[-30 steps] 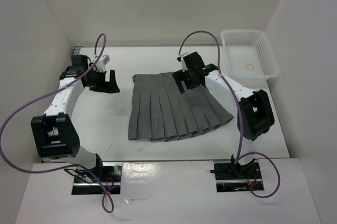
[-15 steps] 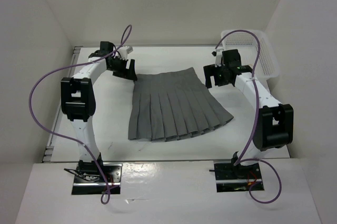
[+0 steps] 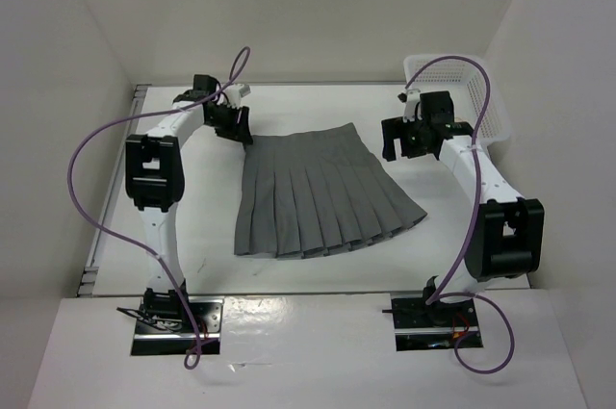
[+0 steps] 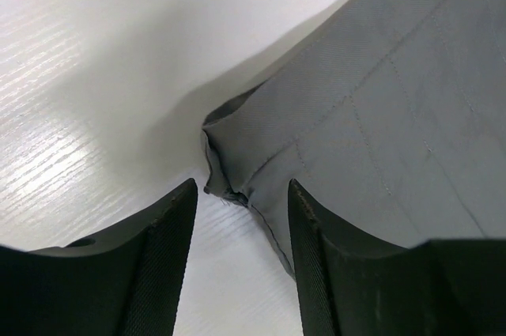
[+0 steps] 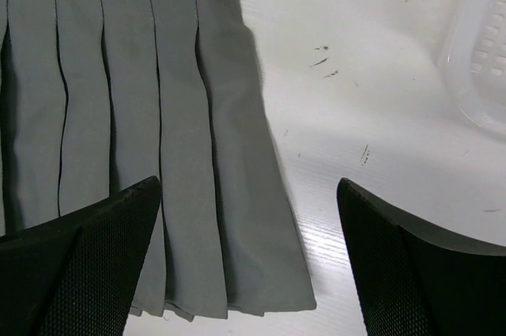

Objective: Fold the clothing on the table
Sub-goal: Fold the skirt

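Top external view: the table [image 3: 207, 221] is white, and the grey skirt [image 3: 318, 197] lies flat about in its middle. The narrow waistband points to the far edge and the wide pleated hem spreads toward the near edge, with its right end nearer to the right edge. Both arms reach from the near edge to the far half of the table. A white mesh basket [image 3: 496, 111] stands in the far right corner, partly hidden behind the right arm.

The left gripper [image 3: 236, 130] is low at the far left corner of the skirt. In the left wrist view, this waistband corner [image 4: 229, 154] is bunched up a little and sits between the two fingers [image 4: 166, 257]. The jaws have a narrow gap and are not closed on the cloth; the left finger is just apart from it.

The right gripper [image 3: 395, 140] hangs over the table just beside the right side of the skirt, near the basket. In the right wrist view its jaws stand wide and hold nothing; one finger [image 5: 103, 257] is above the pleats, the other above bare table.
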`<state>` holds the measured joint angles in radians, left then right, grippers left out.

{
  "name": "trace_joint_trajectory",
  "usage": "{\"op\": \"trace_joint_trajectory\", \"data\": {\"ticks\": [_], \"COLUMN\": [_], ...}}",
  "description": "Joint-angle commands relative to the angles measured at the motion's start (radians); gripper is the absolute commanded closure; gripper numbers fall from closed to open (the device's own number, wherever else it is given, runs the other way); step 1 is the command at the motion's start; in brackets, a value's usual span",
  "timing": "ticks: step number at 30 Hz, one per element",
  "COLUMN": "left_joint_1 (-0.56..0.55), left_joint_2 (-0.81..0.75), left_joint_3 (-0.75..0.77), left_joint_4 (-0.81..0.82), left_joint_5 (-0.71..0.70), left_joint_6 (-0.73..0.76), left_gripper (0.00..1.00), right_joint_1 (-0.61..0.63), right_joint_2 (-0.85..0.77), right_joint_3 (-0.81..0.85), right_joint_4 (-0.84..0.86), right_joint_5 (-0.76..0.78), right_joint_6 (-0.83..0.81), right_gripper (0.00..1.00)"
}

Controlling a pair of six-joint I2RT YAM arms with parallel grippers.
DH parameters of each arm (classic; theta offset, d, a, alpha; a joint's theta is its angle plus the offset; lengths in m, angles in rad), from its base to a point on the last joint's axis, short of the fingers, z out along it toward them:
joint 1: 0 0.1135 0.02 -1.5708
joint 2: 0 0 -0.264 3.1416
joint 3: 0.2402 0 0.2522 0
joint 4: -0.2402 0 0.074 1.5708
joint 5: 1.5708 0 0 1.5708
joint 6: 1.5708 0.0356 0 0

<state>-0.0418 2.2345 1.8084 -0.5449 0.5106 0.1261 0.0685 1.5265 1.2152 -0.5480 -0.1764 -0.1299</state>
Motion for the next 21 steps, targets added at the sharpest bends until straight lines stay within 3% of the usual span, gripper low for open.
{"op": "trace_joint_trajectory", "data": {"ticks": [1, 16, 21], "left_joint_1": [0.002, -0.017, -0.026], "left_joint_2": [0.028, 0.100, 0.123], "left_joint_3": [0.042, 0.086, 0.135], "left_joint_4": [0.017, 0.017, 0.008], "left_joint_5": [0.014, 0.005, 0.005], "left_joint_6": [0.007, 0.007, -0.002], "left_gripper": [0.44, 0.44, 0.55], "right_joint_1": [-0.006, -0.006, -0.006], "right_joint_2": [-0.035, 0.006, 0.043], "right_joint_3": [-0.008, 0.010, 0.053], "right_joint_4": [0.008, 0.008, 0.008], "right_joint_5": [-0.021, -0.040, -0.063], "right_joint_6": [-0.013, -0.013, -0.013], "right_gripper": [0.05, 0.05, 0.05]}}
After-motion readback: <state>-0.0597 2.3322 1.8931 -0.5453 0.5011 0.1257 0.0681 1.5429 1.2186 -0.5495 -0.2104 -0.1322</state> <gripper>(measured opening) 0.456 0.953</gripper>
